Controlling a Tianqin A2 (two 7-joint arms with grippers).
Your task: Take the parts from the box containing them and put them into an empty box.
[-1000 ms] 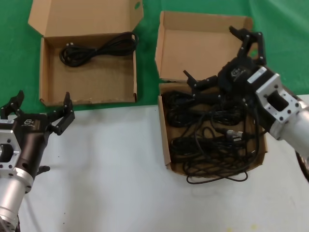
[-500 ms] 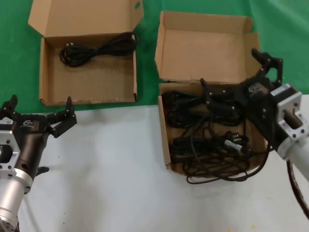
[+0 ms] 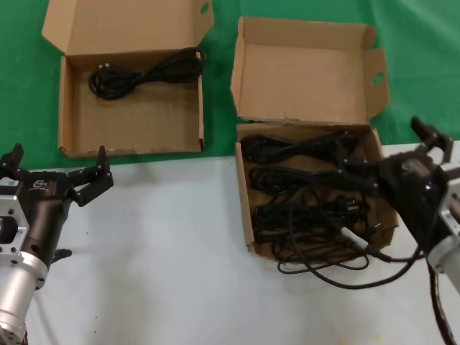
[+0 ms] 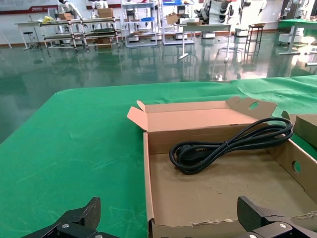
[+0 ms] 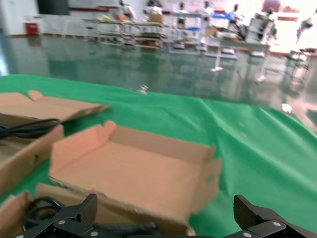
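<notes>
- The parts (image 3: 305, 194), thin black cables in long looped bundles, are piled in rows and tangled; one loop spills over the near wall.
- The box containing them (image 3: 244, 205), a squarish brown cardboard tray, is seen with its lid flap folded back.
- One coiled cable (image 3: 144, 72) is laid along the far wall of the wide shallow box (image 3: 129, 126), beside the fuller box.

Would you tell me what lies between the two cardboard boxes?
In the head view, only bare green cloth separates the wide box from the squarish box of cables.
</notes>
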